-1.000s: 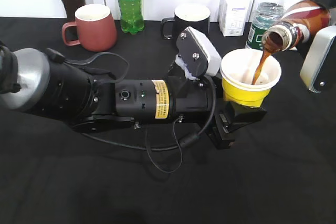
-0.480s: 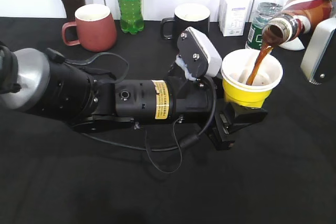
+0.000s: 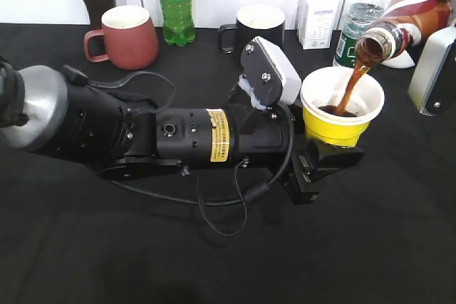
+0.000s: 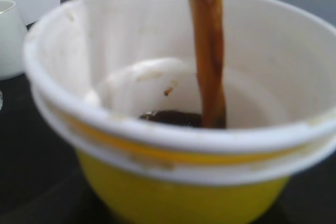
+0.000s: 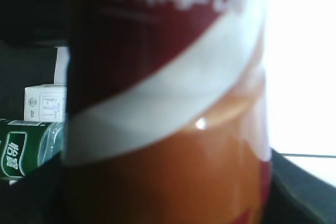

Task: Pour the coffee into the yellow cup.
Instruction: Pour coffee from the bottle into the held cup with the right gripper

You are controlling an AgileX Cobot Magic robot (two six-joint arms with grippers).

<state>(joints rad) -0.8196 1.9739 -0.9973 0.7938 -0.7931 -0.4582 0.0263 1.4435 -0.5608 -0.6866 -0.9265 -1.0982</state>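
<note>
- The left arm lay stretched low across the black table (image 3: 214,261), running from 9 o'clock toward the centre-right of the exterior view, its silver-and-black forearm nearly level with the tabletop.
- The left gripper (image 3: 324,158) reached toward 3 o'clock, its black fingers clasped around the lower part of the small tapered yellow disposable cup with a white rim (image 3: 340,108), holding it upright.
- The right arm came in from 2 o'clock, and its right gripper (image 3: 436,26) held the curvy plastic bottle with the orange-brown and white label (image 3: 406,26) tipped so the mouth pointed down toward 8 o'clock, just above the cup's rim; the bottle filled the right wrist view (image 5: 168,108).
- The right gripper's fingers were clamped on the bottle's body.
- A thin stream of dark brown coffee (image 3: 350,87) ran from the bottle mouth into the cup.
- In the left wrist view the stream (image 4: 209,51) landed in a shallow dark pool on the cup's white floor, with the cup's wall (image 4: 173,198) close to the lens.
- At 12 o'clock along the table's far edge stood a dark red mug (image 3: 128,37), a green bottle (image 3: 175,1) and a black mug (image 3: 258,28).
</note>
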